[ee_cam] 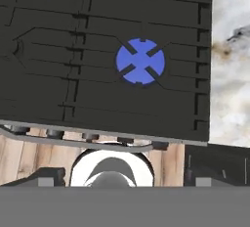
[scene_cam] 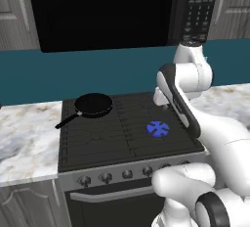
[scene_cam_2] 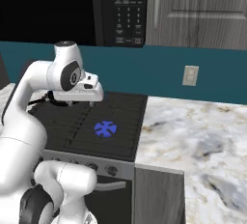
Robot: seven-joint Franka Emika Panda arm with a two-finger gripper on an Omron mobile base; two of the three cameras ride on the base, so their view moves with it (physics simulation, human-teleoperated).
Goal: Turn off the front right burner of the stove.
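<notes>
The stove (scene_cam: 97, 138) has a black grated cooktop and a steel-grey front panel with a row of small round knobs (scene_cam: 127, 174) above an oven handle bar. Its front right burner (scene_cam: 158, 128) (scene_cam_2: 105, 129) (ee_cam: 140, 60) shows a blue starburst flame ring under the grate bars. My gripper (scene_cam_2: 81, 103) hangs high above the cooktop's front edge, in front of the burner. In the hand view the gripper (ee_cam: 128, 178) points down at the burner. Its fingertips (ee_cam: 46, 176) stand wide apart and open, with nothing between them.
A black frying pan (scene_cam: 93, 104) sits on the back left burner, its handle pointing left. A black microwave (scene_cam: 102, 11) hangs over the stove. Marble counter (scene_cam_2: 193, 136) runs on both sides. A wall outlet (scene_cam_2: 191, 75) is on the teal backsplash.
</notes>
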